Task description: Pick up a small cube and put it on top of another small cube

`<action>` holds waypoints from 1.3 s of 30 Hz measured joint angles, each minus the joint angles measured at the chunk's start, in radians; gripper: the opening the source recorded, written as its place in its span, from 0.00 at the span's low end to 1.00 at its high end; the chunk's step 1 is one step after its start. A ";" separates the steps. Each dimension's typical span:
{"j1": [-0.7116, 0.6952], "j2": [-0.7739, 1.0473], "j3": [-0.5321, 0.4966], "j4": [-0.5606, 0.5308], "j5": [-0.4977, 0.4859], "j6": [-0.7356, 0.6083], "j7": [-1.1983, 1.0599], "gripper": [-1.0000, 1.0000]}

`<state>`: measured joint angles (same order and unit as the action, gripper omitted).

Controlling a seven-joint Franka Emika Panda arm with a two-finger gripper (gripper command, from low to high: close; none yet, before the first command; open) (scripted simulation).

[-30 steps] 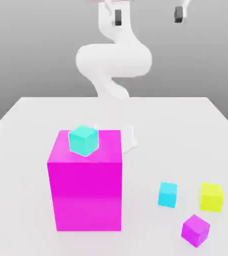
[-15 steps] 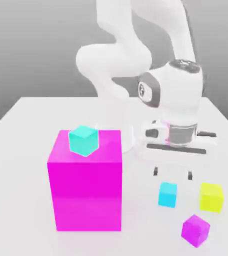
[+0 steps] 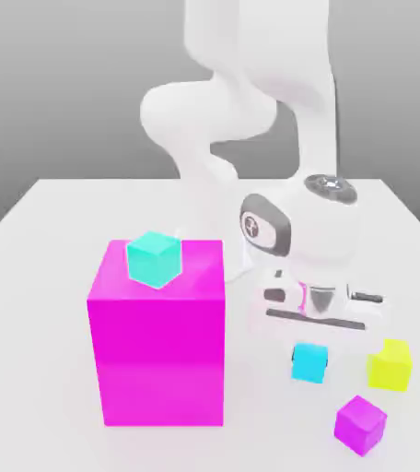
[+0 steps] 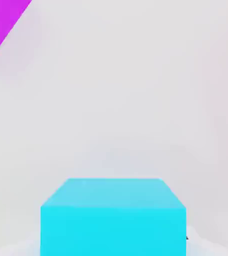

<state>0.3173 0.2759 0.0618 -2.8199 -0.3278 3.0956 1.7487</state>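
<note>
Arm (image 3: pixel 241 101): glossy white, thick rounded links, smooth curved casings. Wrist housing (image 3: pixel 310 230) white, bulbous; grey band around the joint, and a round white cap with a small dark mark on the side nearest the magenta block (image 3: pixel 158 336). Grey disc cap on top of the housing. Below the housing: a short grey cylinder with a thin pink line, then a flat white hand bar (image 3: pixel 320 309) with dark slots.

Sky-blue cube (image 4: pixel 113 217) cut off by pic edge; yellow cube (image 3: pixel 390 365) partly behind pincer (image 3: pixel 310 343).
</note>
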 joint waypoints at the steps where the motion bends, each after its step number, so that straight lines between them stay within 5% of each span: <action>1: -0.022 -0.021 0.026 -0.004 0.016 -0.017 -0.012 0.00; 10: -0.108 -0.262 0.202 -0.046 0.316 -0.210 -0.265 0.00; 21: -0.196 -0.473 0.079 0.188 0.249 -0.646 -0.526 0.00; 31: -0.407 -0.791 -0.100 0.283 0.286 -1.070 -0.457 0.00; 36: -0.439 -0.765 -0.122 0.180 0.300 -0.943 -0.433 0.00; 37: -0.440 -0.758 -0.122 0.167 0.300 -0.922 -0.433 1.00; 39: -0.440 -0.758 -0.122 0.167 0.300 -0.922 -0.433 1.00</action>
<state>-0.1230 -0.4816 -0.0597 -2.6533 -0.0276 2.1734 1.3154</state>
